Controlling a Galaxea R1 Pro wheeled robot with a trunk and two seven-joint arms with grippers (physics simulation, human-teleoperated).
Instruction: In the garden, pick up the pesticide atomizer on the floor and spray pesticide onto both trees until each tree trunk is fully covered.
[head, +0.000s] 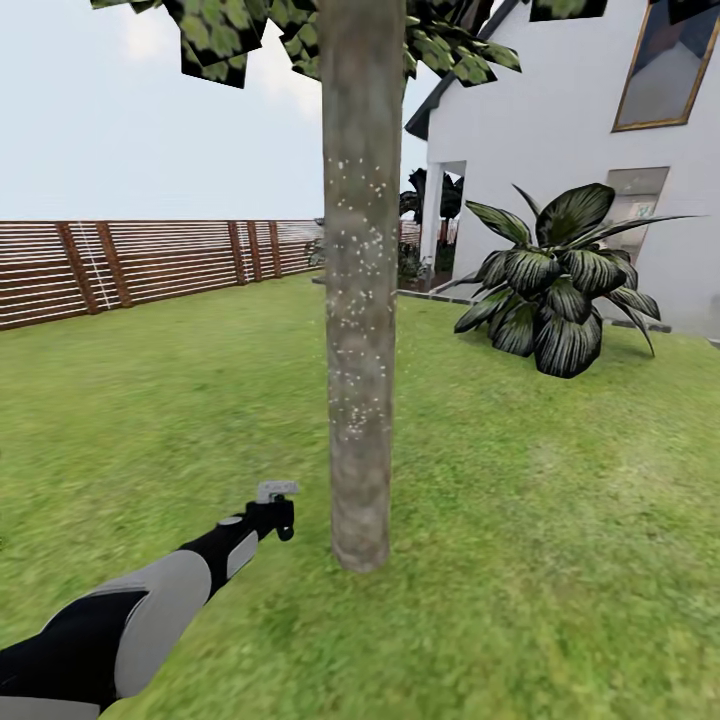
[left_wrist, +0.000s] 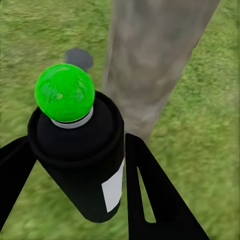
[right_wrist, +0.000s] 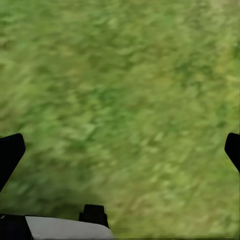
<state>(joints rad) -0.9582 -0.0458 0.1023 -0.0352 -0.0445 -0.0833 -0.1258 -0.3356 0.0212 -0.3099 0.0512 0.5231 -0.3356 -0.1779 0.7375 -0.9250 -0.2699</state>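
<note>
One tree trunk (head: 360, 300); one pesticide atomizer (left_wrist: 80, 160); one palm-like plant (head: 555, 285); one fence (head: 150, 262); one house (head: 590, 130)

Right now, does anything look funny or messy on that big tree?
Yes: the tree trunk is dotted with fine white specks, thickest around its middle. That looks like pesticide, not damage. The left pincer holds the atomizer beside the trunk. Nothing else looks out of place.

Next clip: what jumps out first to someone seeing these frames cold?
The grey-brown tree trunk rising mid-frame from the lawn, its bark dotted with white pesticide specks. Low beside it, the left gripper grips the black pesticide atomizer. A dark palm-like plant sits by the white house.
</note>
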